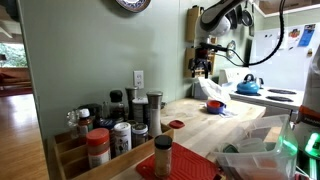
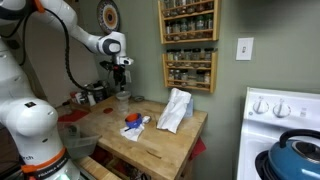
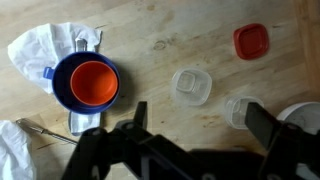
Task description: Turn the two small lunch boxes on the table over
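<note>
Wrist view, pincer (image 3: 197, 115), jaws wide apart, empty, over pale wood table (image 3: 150, 40) near its wall-side edge, two clear rounded-square lunch boxes (image 3: 191, 86) beneath, red square lid (image 3: 251, 41) beyond, orange bowl (image 3: 93, 83) nested in blue bowl (image 3: 62, 88).

Smooth matt pale wood across the table (image 3: 150, 40); clear plastic lunch box (image 3: 191, 87) centre, second lunch box (image 3: 243, 110) likewise; red plastic lid (image 3: 251, 41) upper right; crumpled white cloth (image 3: 35, 45) upper left.

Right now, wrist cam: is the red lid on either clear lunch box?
No: in the wrist view the red lid lies alone on the table, apart from the centre clear lunch box and the second clear lunch box.
</note>
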